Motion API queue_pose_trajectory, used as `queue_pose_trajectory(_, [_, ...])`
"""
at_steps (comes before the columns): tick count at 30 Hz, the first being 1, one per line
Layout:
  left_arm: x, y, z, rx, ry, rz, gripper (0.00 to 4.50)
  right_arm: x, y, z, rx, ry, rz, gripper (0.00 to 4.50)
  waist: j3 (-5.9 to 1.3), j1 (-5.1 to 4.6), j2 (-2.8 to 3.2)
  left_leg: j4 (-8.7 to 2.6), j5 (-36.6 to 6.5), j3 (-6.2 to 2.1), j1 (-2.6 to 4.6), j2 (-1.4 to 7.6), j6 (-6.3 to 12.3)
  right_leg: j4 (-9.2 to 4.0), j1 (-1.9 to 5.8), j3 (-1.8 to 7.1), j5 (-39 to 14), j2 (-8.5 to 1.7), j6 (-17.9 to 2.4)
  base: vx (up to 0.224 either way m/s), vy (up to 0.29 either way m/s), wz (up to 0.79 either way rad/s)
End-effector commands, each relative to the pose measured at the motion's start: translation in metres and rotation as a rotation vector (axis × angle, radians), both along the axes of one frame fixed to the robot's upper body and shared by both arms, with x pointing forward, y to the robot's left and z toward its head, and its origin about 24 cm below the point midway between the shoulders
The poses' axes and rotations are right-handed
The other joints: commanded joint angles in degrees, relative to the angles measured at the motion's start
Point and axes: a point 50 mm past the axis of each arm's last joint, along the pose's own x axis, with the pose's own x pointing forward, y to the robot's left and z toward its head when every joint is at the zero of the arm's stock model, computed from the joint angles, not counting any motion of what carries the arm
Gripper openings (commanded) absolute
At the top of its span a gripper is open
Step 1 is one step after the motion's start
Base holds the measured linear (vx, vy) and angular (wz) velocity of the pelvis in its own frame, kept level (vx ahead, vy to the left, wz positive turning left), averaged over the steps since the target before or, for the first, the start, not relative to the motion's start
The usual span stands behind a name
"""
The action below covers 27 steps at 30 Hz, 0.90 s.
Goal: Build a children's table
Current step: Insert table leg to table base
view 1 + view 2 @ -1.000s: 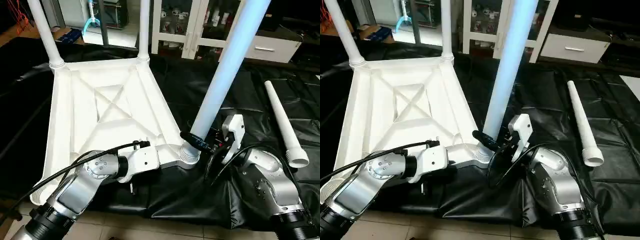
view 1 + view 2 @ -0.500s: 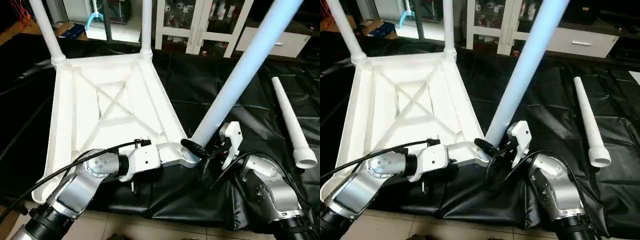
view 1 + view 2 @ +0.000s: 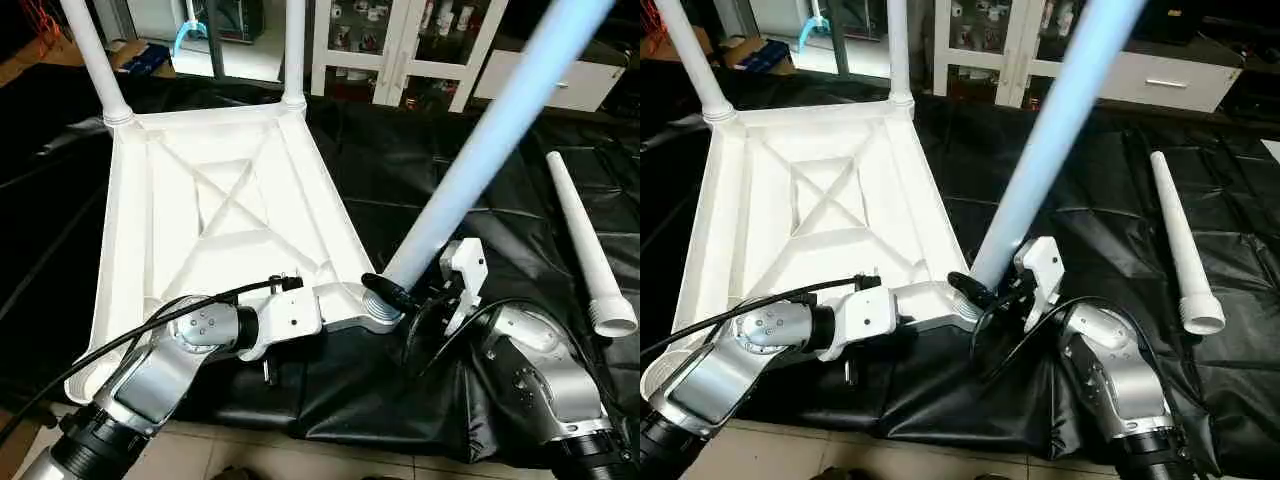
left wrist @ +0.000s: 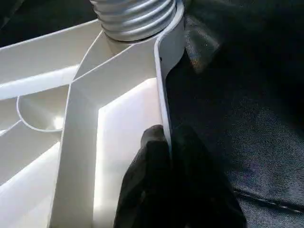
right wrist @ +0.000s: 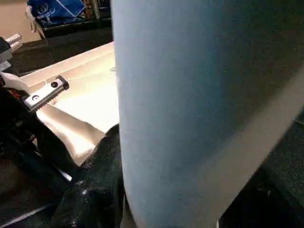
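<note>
The long tapered white tube leg [image 3: 480,150], clamped low in the right gripper's [image 3: 405,293] fingers, leans rightward off the near-right round corner socket [image 3: 378,312] of the upturned white plastic square top [image 3: 200,210]; the left gripper's [image 4: 168,156] fingers pinch the top's near rim beside it.

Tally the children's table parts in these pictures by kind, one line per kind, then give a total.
Table top: 1
Legs standing in far corner sockets: 2
Leg held at the near socket: 1
Leg lying loose on the black sheet: 1
Total: 5
</note>
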Motion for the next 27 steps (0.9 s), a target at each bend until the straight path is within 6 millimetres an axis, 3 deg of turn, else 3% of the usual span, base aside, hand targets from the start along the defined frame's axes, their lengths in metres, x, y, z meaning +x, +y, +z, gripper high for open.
queue_pose_trajectory(1, [-0.0049,0.0002,-0.0138,0.0,0.046,0.004,0.0,0.0004,-0.003,0.0087,-0.005,-0.037,-0.009,2.39,-1.77,-0.15,-0.75,-3.43,-9.0,-1.21,1.38,2.52,3.79,-3.19,1.02,1.39,-6.9,-1.74,-10.2,0.0,0.0,0.0])
queue_pose_trajectory(27, [-0.0054,0.0002,-0.0149,0.004,0.056,0.005,0.0,-0.0045,-0.0102,0.0177,-0.093,-0.033,0.049,2.39,-1.92,-0.21,-1.0,-2.87,-8.0,-1.19,1.37,2.44,4.92,-2.8,1.26,1.35,-6.0,-1.76,-10.9,0.0,0.0,0.0])
